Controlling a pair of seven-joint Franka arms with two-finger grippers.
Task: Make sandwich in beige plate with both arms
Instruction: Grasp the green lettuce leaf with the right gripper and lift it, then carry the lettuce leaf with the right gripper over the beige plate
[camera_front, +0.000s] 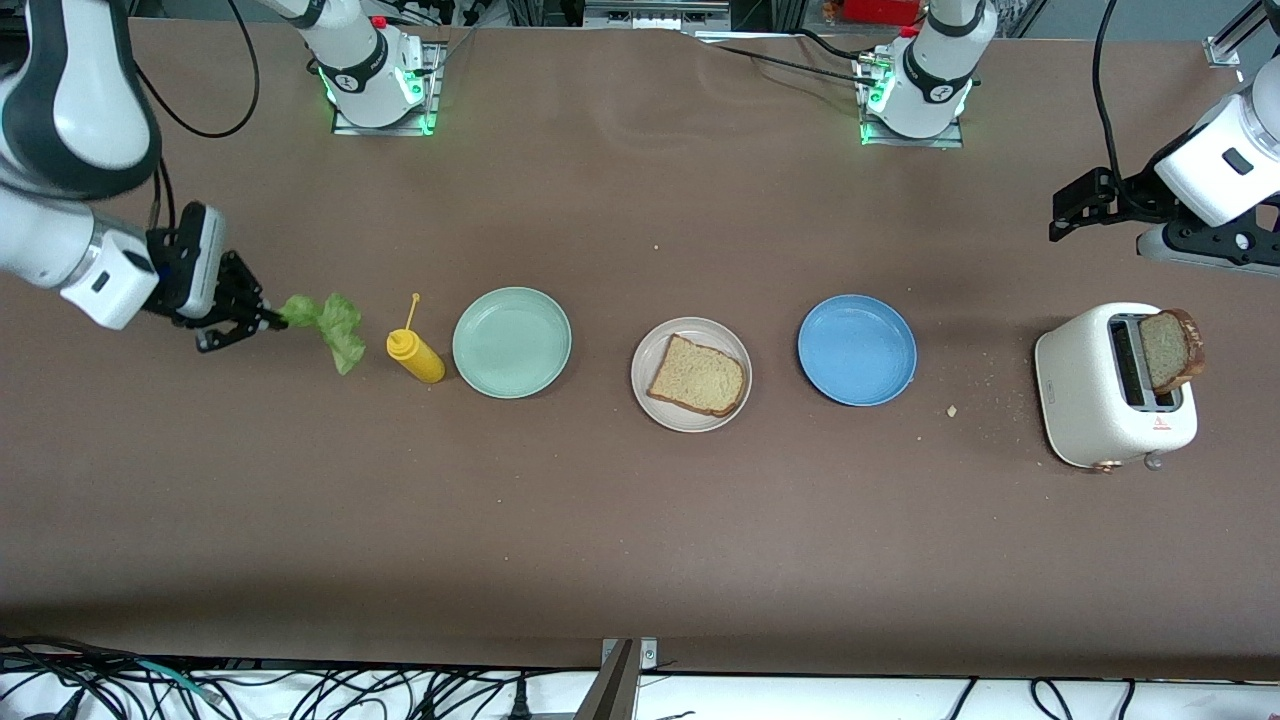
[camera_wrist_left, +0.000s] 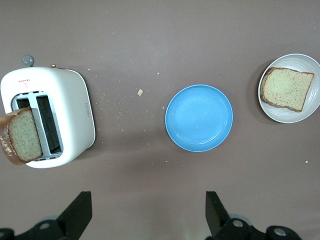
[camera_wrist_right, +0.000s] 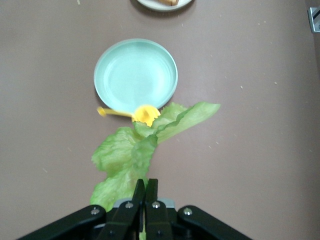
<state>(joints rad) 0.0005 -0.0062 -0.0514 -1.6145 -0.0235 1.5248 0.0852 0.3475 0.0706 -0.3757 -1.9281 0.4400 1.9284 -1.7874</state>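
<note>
My right gripper (camera_front: 272, 321) is shut on the stem end of a ruffled green lettuce leaf (camera_front: 332, 327), which hangs over the table at the right arm's end, beside the yellow bottle. In the right wrist view the lettuce (camera_wrist_right: 132, 152) spreads out from the closed fingertips (camera_wrist_right: 145, 186). The beige plate (camera_front: 700, 425) sits mid-table with one bread slice (camera_front: 698, 375) lying flat in it. A second bread slice (camera_front: 1172, 350) stands up out of the toaster's slot. My left gripper (camera_wrist_left: 147, 202) is open and empty, up over the table near the toaster (camera_wrist_left: 70, 115).
A yellow squeeze bottle (camera_front: 415, 355) stands between the lettuce and a mint green plate (camera_front: 511, 342). A blue plate (camera_front: 857, 349) lies between the beige plate and the white toaster (camera_front: 1090, 400). Crumbs dot the table beside the toaster.
</note>
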